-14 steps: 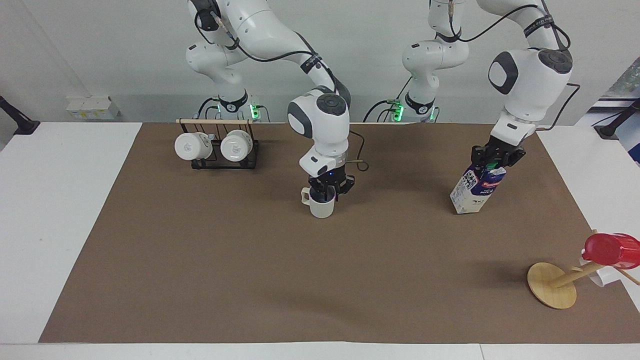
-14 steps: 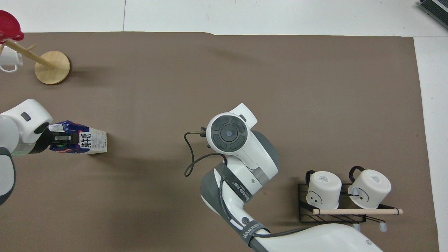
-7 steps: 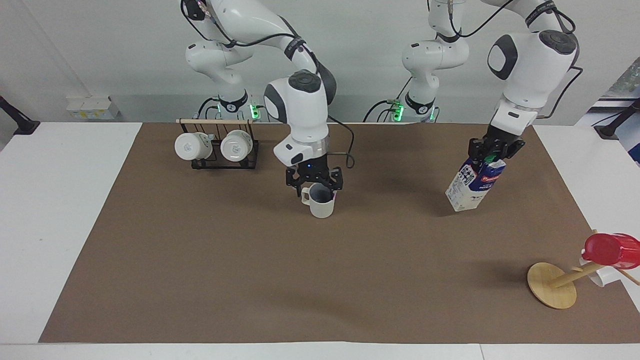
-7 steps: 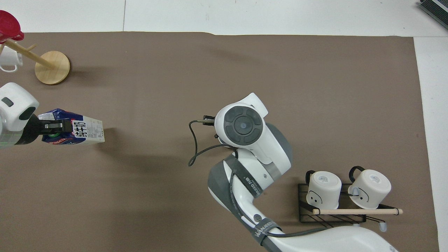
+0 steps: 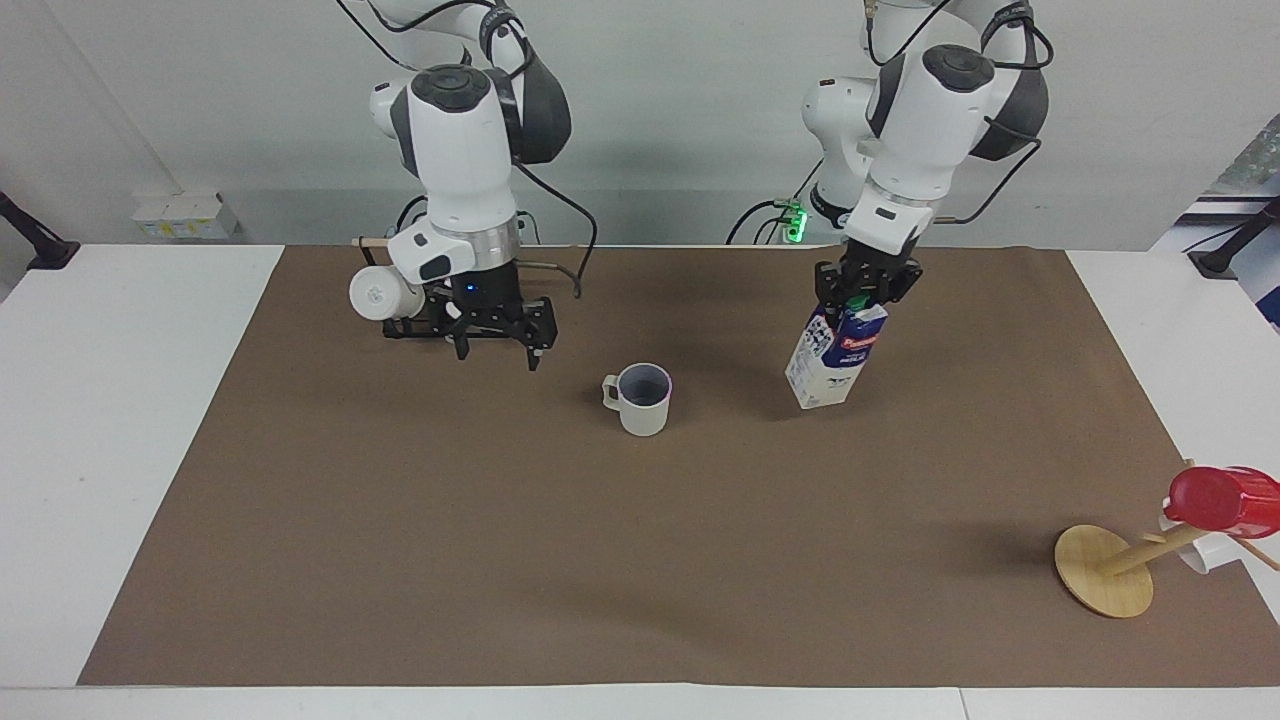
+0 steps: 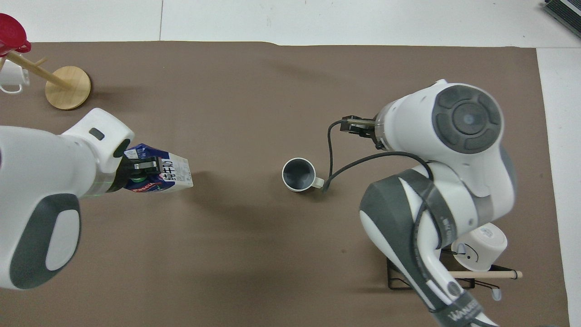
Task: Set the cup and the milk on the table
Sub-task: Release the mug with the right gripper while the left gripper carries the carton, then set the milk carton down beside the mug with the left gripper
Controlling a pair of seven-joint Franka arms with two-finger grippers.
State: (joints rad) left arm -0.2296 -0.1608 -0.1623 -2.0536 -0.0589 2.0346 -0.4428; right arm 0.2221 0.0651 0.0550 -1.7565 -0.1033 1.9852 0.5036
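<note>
Pale grey, the cup (image 5: 641,398) stands upright and free on the brown paper sheet (image 5: 500,560) of the table (image 5: 120,400) at mid-table, and the right gripper (image 5: 494,350), jaws spread and empty, hangs over the paper beside the black mug rack (image 5: 400,325). The left gripper (image 5: 862,288) is clamped on the top of the milk (image 5: 835,355), which is tilted, toward the left arm's end from the cup, so the carton step is judged in hand. Next move, by judgement: square the carton upright, seat it, then release; the wooden stand (image 5: 1105,583) with its red cup (image 5: 1222,502) lies well apart, and nothing obstructs.
</note>
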